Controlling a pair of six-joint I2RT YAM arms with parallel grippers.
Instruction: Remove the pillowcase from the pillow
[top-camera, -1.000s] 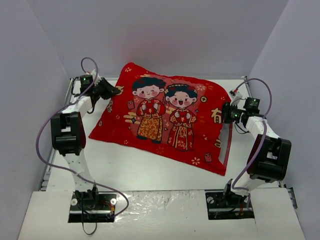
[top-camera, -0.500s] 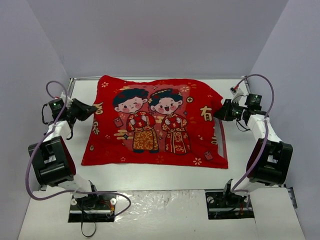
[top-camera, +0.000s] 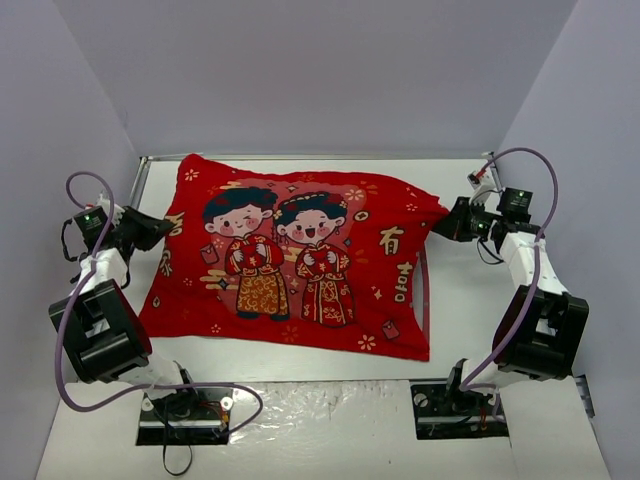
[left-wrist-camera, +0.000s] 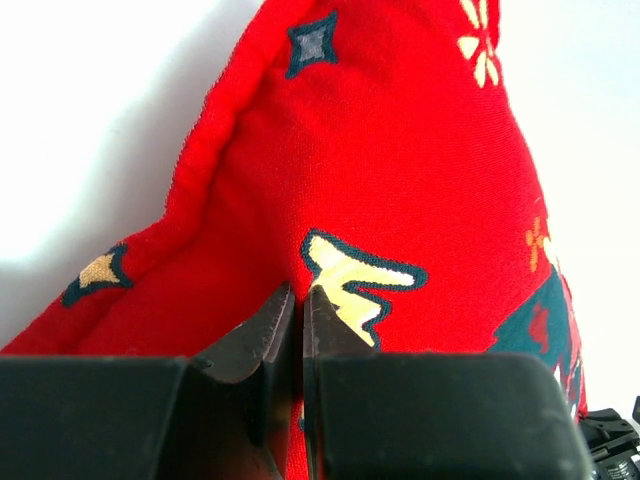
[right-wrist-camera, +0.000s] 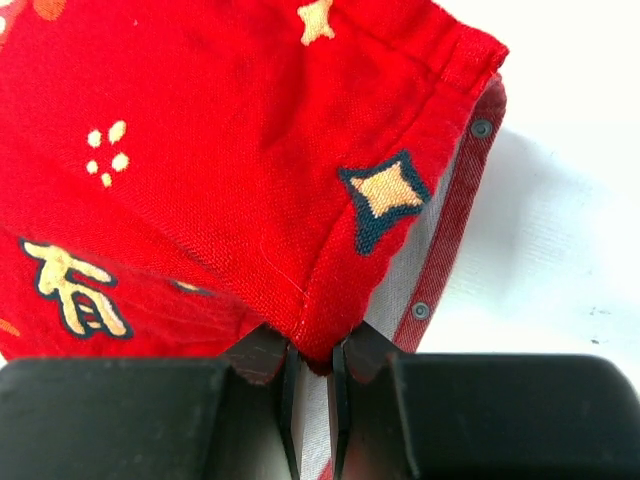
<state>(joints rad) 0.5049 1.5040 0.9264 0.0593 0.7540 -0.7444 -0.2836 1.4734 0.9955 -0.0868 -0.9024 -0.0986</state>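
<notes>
The pillowcase (top-camera: 300, 250) is red, printed with two cartoon children in traditional dress, gold characters and small flowers, and it looks flat and empty. It lies across the middle of the counter (top-camera: 470, 330), its far left corner near the far left corner of the counter and its near edge sloping toward the near right. Its right end is open, with a darker red band carrying small snap studs (right-wrist-camera: 481, 128).

The left hand (top-camera: 158, 232), at the left edge of the counter, is nearly shut and pinches the cover's left side. The right hand (top-camera: 447, 222), near the right edge, is clamped on the far right corner's seam.
</notes>
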